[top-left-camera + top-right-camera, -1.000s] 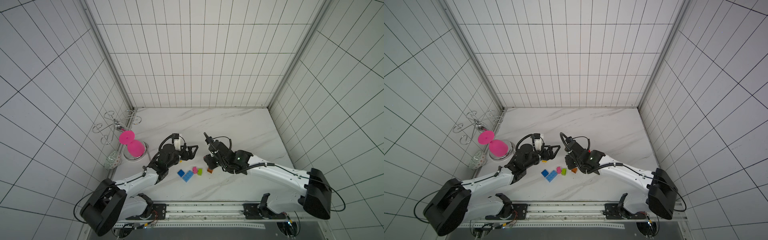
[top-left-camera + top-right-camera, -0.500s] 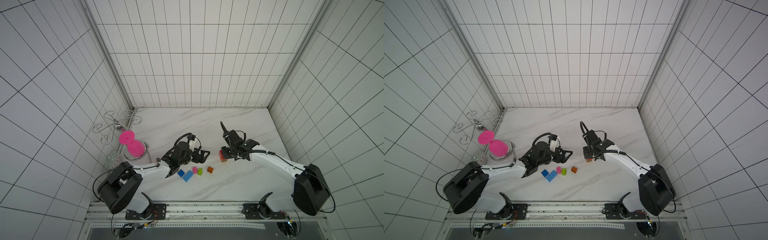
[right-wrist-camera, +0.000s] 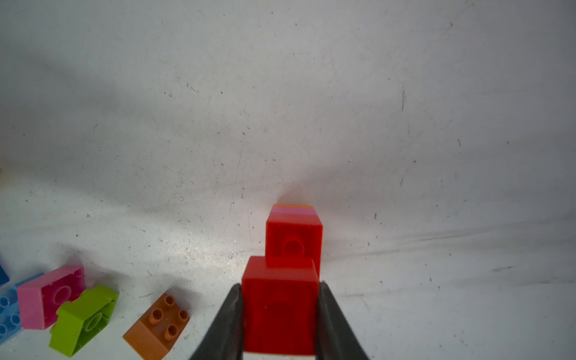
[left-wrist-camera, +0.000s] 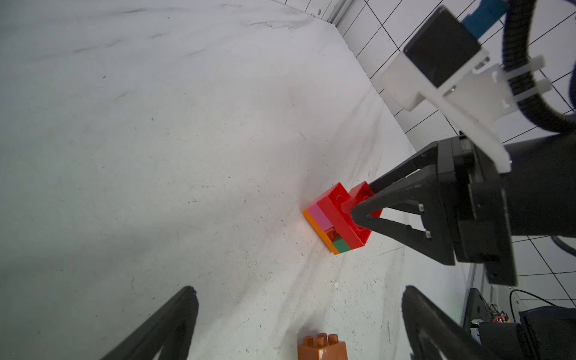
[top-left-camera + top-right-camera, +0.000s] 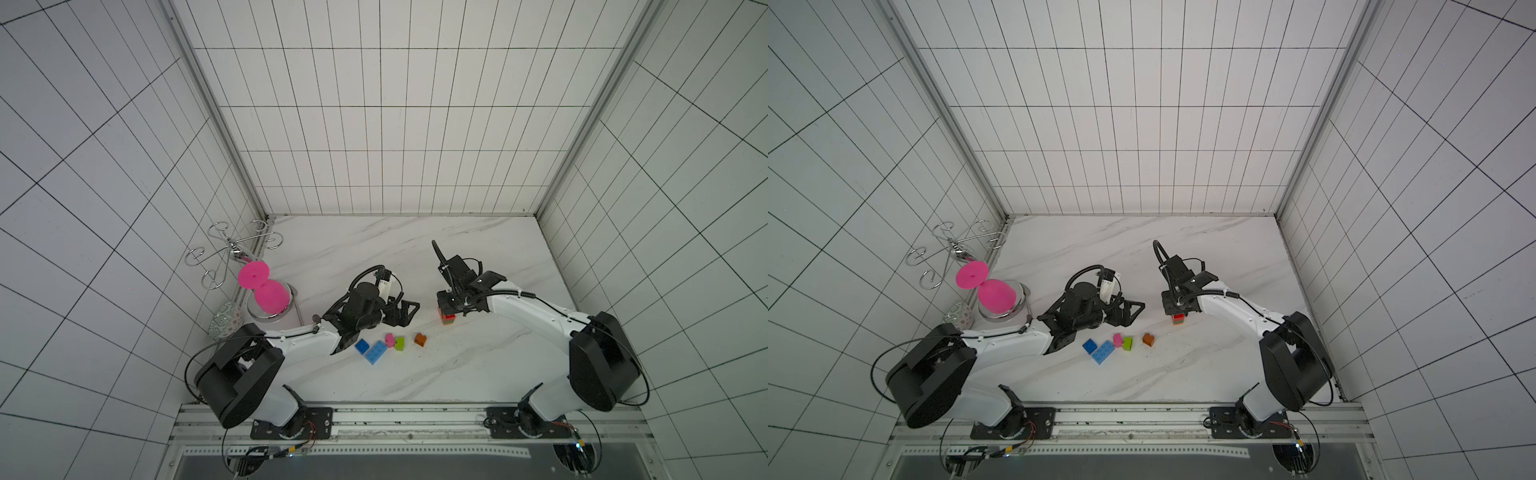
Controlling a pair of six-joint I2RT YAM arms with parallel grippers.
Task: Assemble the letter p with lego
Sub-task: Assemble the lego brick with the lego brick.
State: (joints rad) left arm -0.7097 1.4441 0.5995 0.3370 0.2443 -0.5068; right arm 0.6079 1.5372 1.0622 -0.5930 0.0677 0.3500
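You're pinching the small red brick (image 3: 279, 311) with the right gripper (image 5: 448, 308). Its jaws are pressing on two opposite sides, seating the brick on top of the stack (image 5: 448, 319). The stack is standing on the table (image 5: 415, 257), right of centre: orange base, pink and green above, wide red brick (image 4: 335, 215) over those. Coming in from straight above is likely letting you push the studs home without tipping it.

The left gripper (image 5: 405, 313) is hovering spread wide and empty, just left of the stack, probably waiting to brace it or fetch the next piece.

Spares are lying loose, nearer and to the left: blue brick (image 5: 362, 345), light blue brick (image 5: 375, 352), pink brick (image 5: 390, 339), lime brick (image 5: 400, 343), brown brick (image 5: 420, 339). The letter's looking only partly built.
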